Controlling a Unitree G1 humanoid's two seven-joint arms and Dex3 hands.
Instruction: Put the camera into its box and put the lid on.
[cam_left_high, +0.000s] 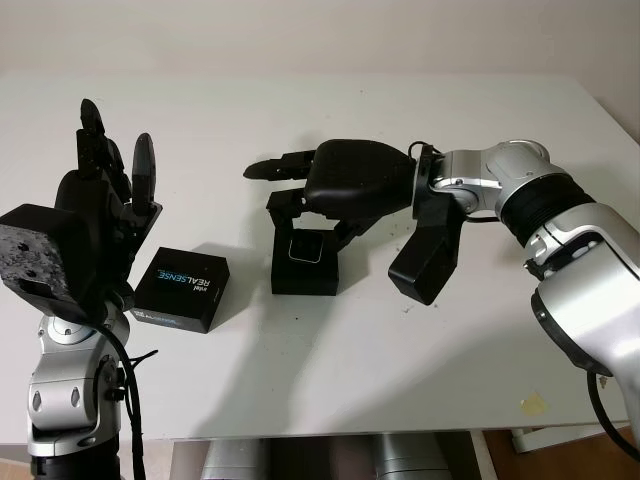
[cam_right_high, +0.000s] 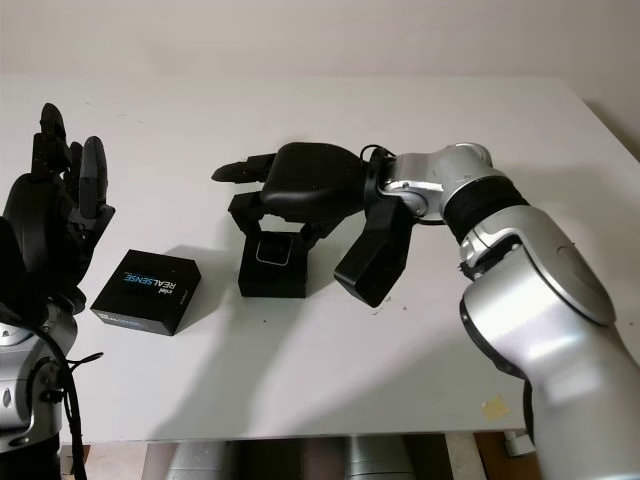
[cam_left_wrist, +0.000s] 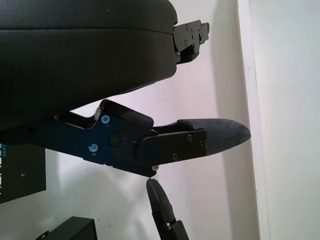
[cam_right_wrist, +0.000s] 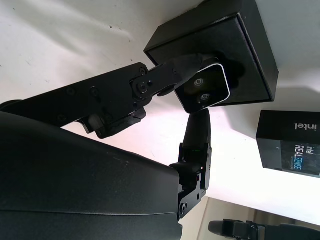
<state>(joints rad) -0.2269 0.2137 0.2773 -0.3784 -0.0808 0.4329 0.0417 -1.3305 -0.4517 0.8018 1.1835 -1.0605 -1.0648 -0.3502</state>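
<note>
Right hand (cam_left_high: 300, 215), glossy black shell, pinches one small camera (cam_right_wrist: 205, 89), a rounded slab with a pale rim, over one square matte black box (cam_left_high: 305, 272) on the white table (cam_left_high: 400, 360); it seems partly inside. One printed cardboard lid (cam_left_high: 182, 288) lies just left. Left hand (cam_left_high: 105, 190) is raised beside it, open, holding nothing.

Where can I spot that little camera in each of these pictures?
Left eye view: the camera is at the centre of the picture, over the open box, under the right hand.
Right eye view: left of centre, same spot over the box.
Left wrist view: not in it.
Right wrist view: between the fingers, against the box.
Shared landmark: the RealSense lid, beside the box.
</note>
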